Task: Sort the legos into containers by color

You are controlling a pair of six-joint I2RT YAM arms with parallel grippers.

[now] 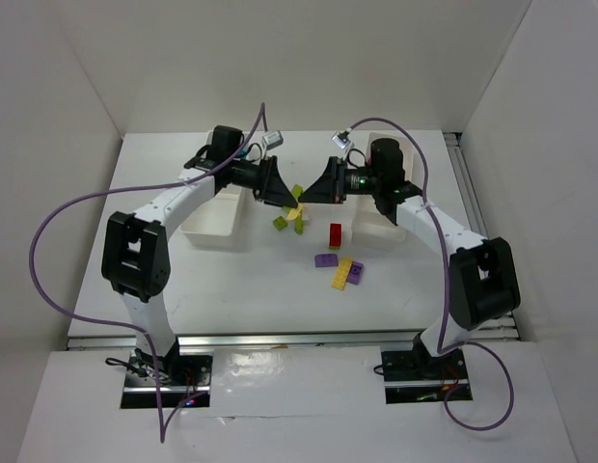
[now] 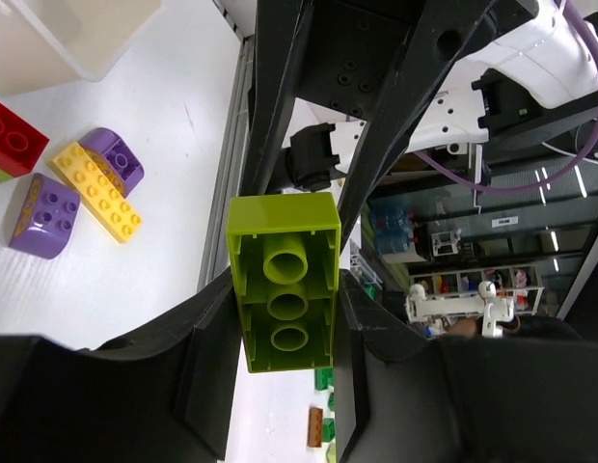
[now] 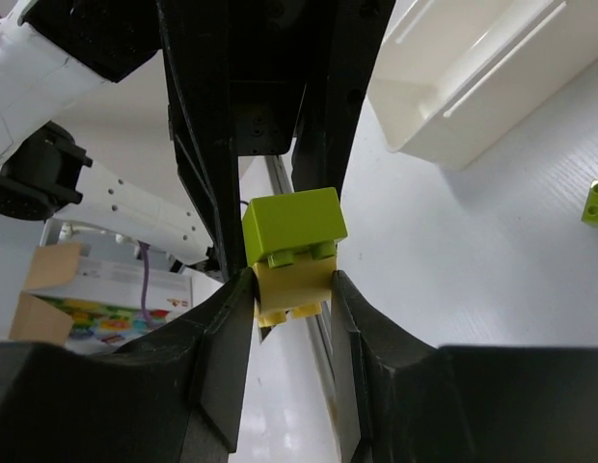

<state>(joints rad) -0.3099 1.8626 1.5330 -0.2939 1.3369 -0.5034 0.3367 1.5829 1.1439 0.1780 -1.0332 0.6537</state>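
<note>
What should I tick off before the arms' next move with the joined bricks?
1. Grip of the left gripper on the lime green brick: ok, shut on it.
2. Grip of the right gripper on the yellow brick: ok, shut on it.
3. Those two bricks pulled apart: not ok, they are stacked together.
4. Both the left tray and the right tray in view beside the arms: ok.
5. Which compartment takes which colour: cannot tell.
6. The red brick on the table apart from both grippers: ok.
</note>
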